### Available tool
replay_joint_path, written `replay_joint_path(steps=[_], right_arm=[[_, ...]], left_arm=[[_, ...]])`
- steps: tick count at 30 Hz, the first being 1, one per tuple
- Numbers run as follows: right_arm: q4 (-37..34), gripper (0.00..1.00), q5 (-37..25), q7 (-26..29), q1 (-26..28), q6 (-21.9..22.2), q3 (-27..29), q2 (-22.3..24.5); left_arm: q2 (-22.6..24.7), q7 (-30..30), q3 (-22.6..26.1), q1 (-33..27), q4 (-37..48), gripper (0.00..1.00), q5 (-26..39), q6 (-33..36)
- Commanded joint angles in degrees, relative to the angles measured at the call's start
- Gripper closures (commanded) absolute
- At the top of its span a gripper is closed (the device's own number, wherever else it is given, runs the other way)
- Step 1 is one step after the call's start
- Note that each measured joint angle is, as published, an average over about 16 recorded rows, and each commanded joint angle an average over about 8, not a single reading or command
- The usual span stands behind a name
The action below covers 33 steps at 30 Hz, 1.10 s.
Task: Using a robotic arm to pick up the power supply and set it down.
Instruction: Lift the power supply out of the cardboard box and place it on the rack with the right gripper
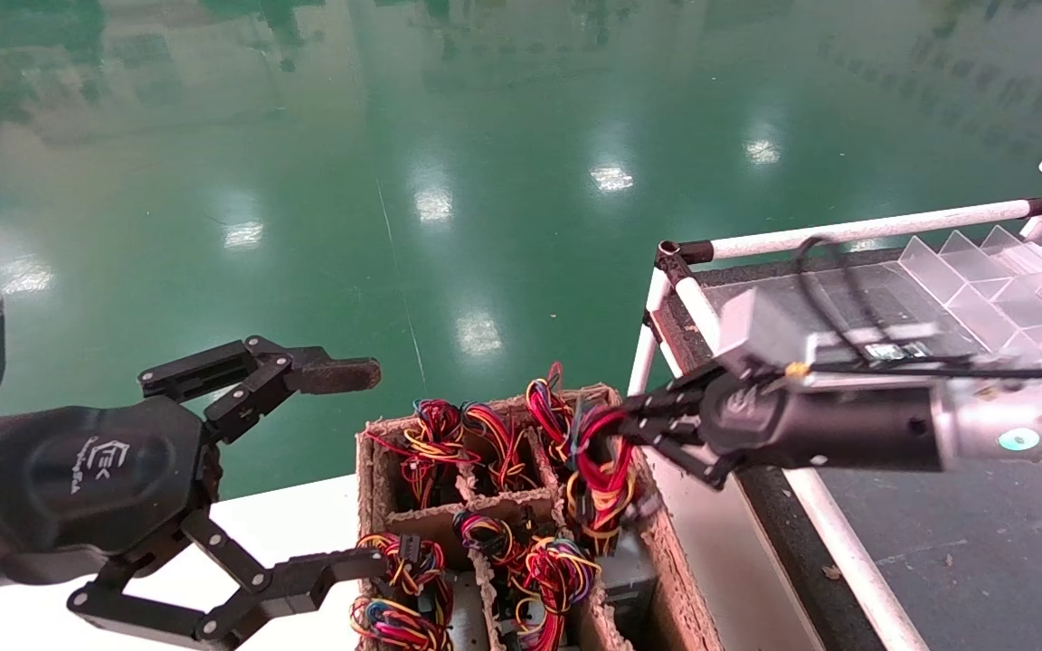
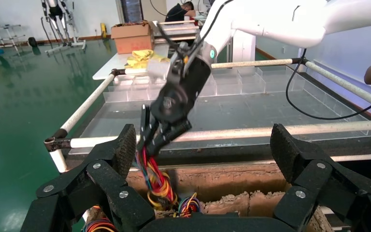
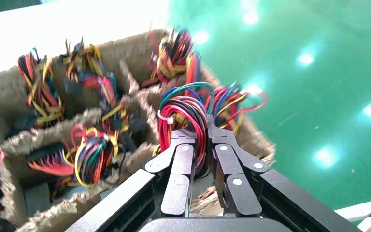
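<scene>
Multicoloured wires are all the right gripper [image 1: 619, 432] has, fingers pinched on the bundle [image 3: 183, 118] of a power supply [image 1: 616, 533] sitting in the cardboard divider box [image 1: 376, 470] at lower centre; the loops could slip or snag a divider. Left gripper [image 1: 354, 470] hangs spread at lower left, white logo unreadable

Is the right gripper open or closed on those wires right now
Closed. The right gripper has its fingers pinched together around the wire bundle of a power supply, above the cardboard divider box. The left gripper hangs open.
</scene>
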Motion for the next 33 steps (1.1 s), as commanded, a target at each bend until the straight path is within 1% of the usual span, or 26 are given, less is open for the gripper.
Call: replay_joint_path(steps=[1, 5, 9, 12, 16, 19, 24, 29, 33], right_arm=[[1.0, 1.0, 1.8, 0.5, 0.1, -0.3, 1.2, 1.2], [2.5, 1.0, 6.3, 0.6, 0.5, -0.8, 4.4, 3.7], [3.3, 1.0, 9.6, 0.2, 1.0, 0.0, 7.2, 5.7], [3.2, 1.0, 11.1, -0.6, 1.4, 1.6, 9.1, 6.8], [2.1, 1.0, 11.4, -2.3, 2.2, 4.8, 10.8, 7.4], [0.5, 1.0, 10.4, -3.9, 3.4, 7.5, 11.4, 7.1], [-3.4, 1.0, 6.1, -8.1, 6.3, 13.6, 10.9, 5.4], [-8.8, 1.0, 1.5, -12.0, 9.3, 19.7, 9.8, 2.7], [-14.0, 1.0, -1.0, -14.6, 11.8, 23.0, 9.0, 0.5]], left_arm=[[0.0, 0.0, 0.0, 0.0, 0.0, 0.0, 0.0, 0.0], [0.0, 0.0, 0.0, 0.0, 0.0, 0.0, 0.0, 0.0], [0.0, 0.0, 0.0, 0.0, 0.0, 0.0, 0.0, 0.0], [0.0, 0.0, 0.0, 0.0, 0.0, 0.0, 0.0, 0.0], [0.0, 0.0, 0.0, 0.0, 0.0, 0.0, 0.0, 0.0], [0.0, 0.0, 0.0, 0.0, 0.0, 0.0, 0.0, 0.0], [0.0, 0.0, 0.0, 0.0, 0.0, 0.0, 0.0, 0.0], [0.0, 0.0, 0.0, 0.0, 0.0, 0.0, 0.0, 0.0], [0.0, 0.0, 0.0, 0.0, 0.0, 0.0, 0.0, 0.0]])
